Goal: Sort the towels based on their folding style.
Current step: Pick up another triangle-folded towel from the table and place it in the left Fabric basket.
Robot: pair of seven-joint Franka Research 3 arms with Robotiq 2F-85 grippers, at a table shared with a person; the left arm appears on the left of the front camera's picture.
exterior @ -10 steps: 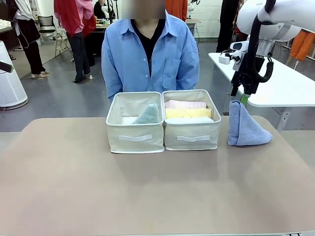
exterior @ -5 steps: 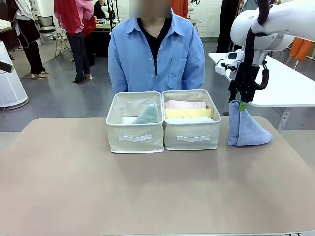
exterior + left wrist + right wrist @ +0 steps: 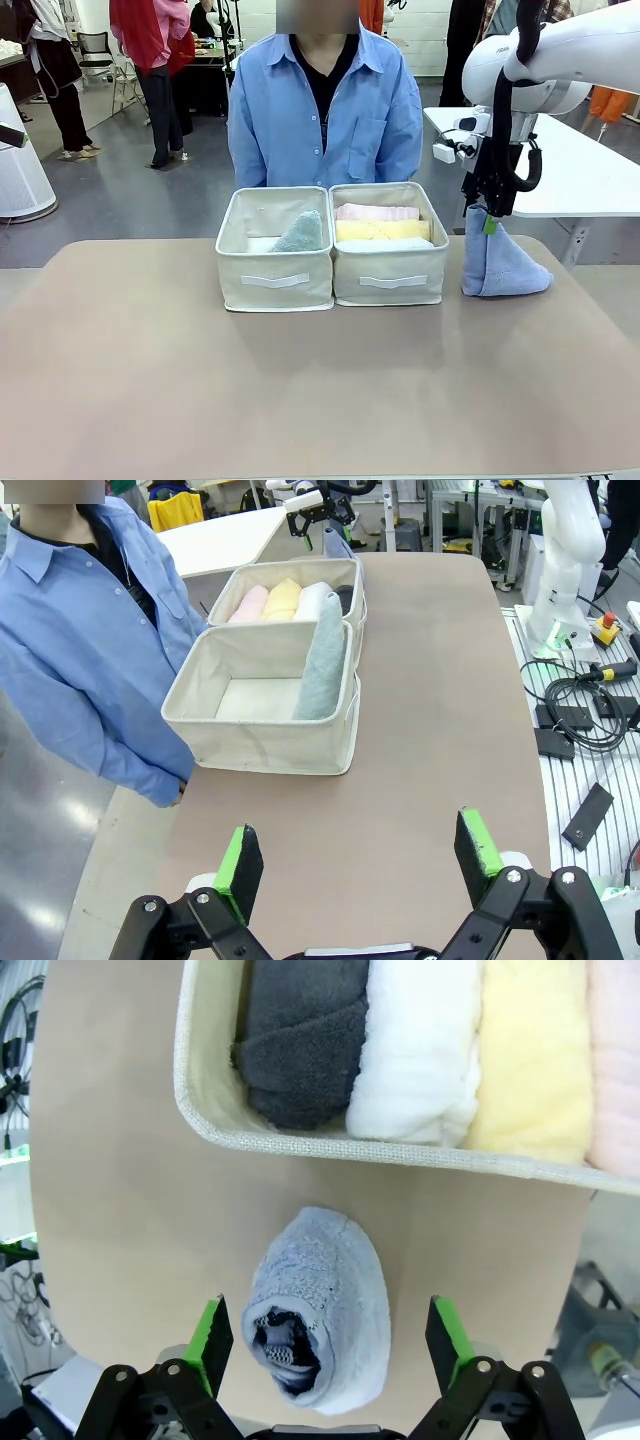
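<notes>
1. On the right side of the bench (image 3: 300, 390), just beside the right bin (image 3: 390, 285), the light blue cone (image 3: 495, 265) stands upright on its broad base. It is the only towel I can see outside the bins.
2. Over it, the right pincer (image 3: 487, 222) has come down in the last second. It hung clear above the point, and now its green pads reach the tip. Seen from its own wrist, the jaws stand wide apart with the cone's peak between them and nothing clamped. Whether a pad touches the cloth I cannot tell.
3. To my eye the approach is nearly done and the squeeze is yet to come. This cone would belong with the other pointed fold, so one lift across looks like all that is left.
4. The left bin (image 3: 275, 285) holds the grey-green cone (image 3: 300, 233), leaning by the wall next to its neighbour. The right bin holds the pink roll (image 3: 376, 212), yellow roll (image 3: 382, 230), white roll (image 3: 385, 244) and dark grey roll (image 3: 295, 1040) side by side.
5. The left pincer (image 3: 359, 848) hangs well back from the bins over bare bench, jaws apart and empty.
6. The bench top is smooth, plain brownish-beige. A person (image 3: 325, 110) in a blue shirt stands at its far edge, just behind the bins. Beyond are a grey floor (image 3: 150, 200), a white table (image 3: 580, 170) off to the right, and other people farther back.
</notes>
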